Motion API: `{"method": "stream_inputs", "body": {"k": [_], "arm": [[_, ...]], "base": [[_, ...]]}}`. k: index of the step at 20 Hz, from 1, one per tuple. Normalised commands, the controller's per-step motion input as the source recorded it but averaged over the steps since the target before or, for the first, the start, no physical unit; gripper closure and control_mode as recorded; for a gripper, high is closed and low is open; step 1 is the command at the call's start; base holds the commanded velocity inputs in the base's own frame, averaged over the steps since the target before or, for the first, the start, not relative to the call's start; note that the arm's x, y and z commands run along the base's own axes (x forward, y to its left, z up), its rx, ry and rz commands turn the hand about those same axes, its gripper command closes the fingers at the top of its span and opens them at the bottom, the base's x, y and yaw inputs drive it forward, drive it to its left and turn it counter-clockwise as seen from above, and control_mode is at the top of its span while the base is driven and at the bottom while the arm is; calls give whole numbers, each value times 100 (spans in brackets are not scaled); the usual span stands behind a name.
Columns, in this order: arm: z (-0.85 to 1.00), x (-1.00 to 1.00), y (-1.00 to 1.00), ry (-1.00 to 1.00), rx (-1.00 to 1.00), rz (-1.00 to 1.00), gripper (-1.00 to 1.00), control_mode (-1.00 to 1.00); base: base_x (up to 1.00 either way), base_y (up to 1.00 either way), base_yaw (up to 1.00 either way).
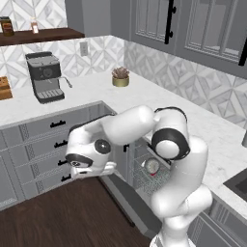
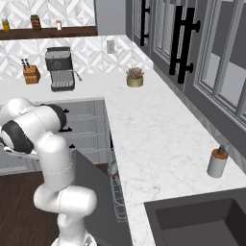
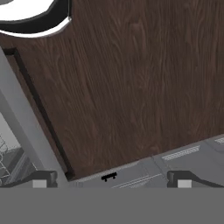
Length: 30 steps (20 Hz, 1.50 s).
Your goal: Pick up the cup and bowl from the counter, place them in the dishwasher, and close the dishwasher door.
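Gripper (image 3: 112,179) spread wide, empty, over dark wood-grain floor (image 3: 131,87) beside the dropped dishwasher door (image 1: 126,200); red cup (image 1: 152,166) sits in the dishwasher's (image 1: 144,169) wire rack, flanked by grey drawers (image 1: 48,144).

White marble counter (image 2: 144,139): coffee machine (image 2: 60,68), potted plant (image 2: 135,77), knife block (image 2: 31,73), soap dispenser (image 2: 217,162).

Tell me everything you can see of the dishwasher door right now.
The flat grey drop-down dishwasher door hangs open, dropped low over the dark wood floor, its dark inner face up. Behind it the grey wire rack holds the red cup. The open gripper is near the door's edge, apparently clear of it.
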Motion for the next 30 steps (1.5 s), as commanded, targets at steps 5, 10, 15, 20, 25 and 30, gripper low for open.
{"method": "stream_inputs", "body": {"k": [5, 10, 15, 20, 25, 30], "arm": [[-67, 2, 66, -9, -77, -3, -100, -100], [-94, 38, 38, 33, -71, -1, -100, -100], [-74, 50, 90, 27, -45, -8, -100, -100], [-64, 34, 59, 11, -44, -8, -100, -100], [-51, 50, 2, 1, -54, -6, -100, -100], [-33, 51, -1, 0, -56, -1, -100, -100]], "base": [[0, 0, 0], [0, 0, 0], [0, 0, 0], [0, 0, 0], [0, 0, 0], [0, 0, 0]]}}
